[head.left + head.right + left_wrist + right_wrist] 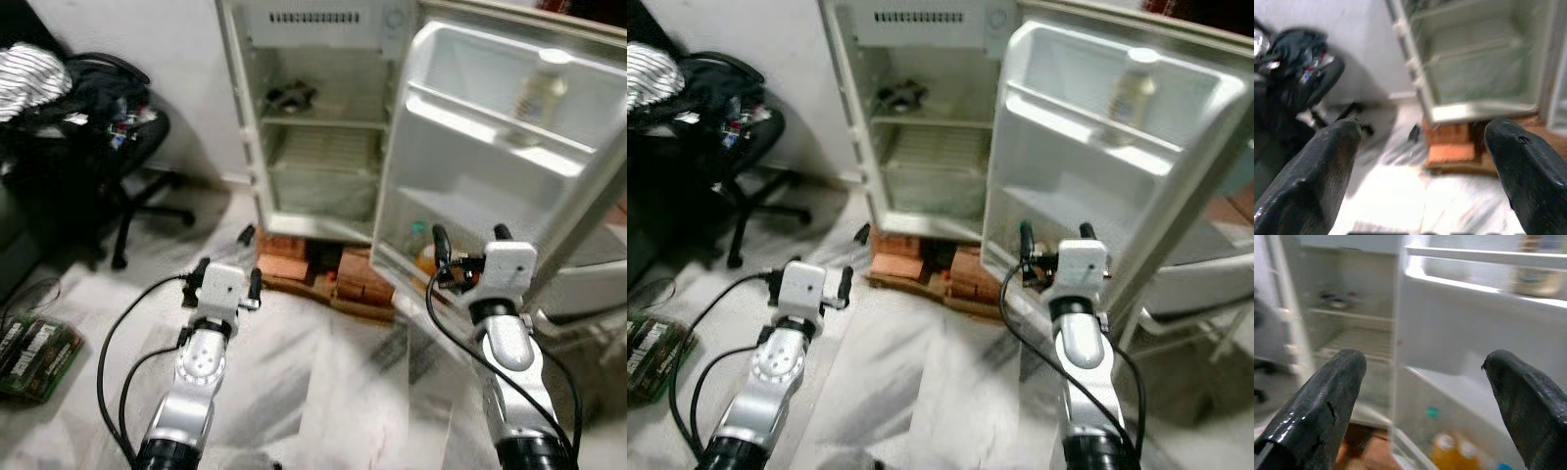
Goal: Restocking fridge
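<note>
You face a marble floor (323, 382) with the fridge (323, 127) standing open just ahead of both jaws, propped on bricks (294, 264). Its door (490, 147), beyond the right gripper (468, 243), keeps a bottle (537, 96) shelved upright. Left gripper (227, 278) and right both gape empty, ready to fetch stock.

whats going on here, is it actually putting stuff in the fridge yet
Not yet. The robot stands before a small fridge whose door is swung wide open. Both grippers are open and hold nothing: the left gripper is raised over the floor, the right gripper is close to the lower door shelf, where a few bottles sit. A pale bottle stands in the upper door shelf, and the inner shelves look almost bare.
</note>
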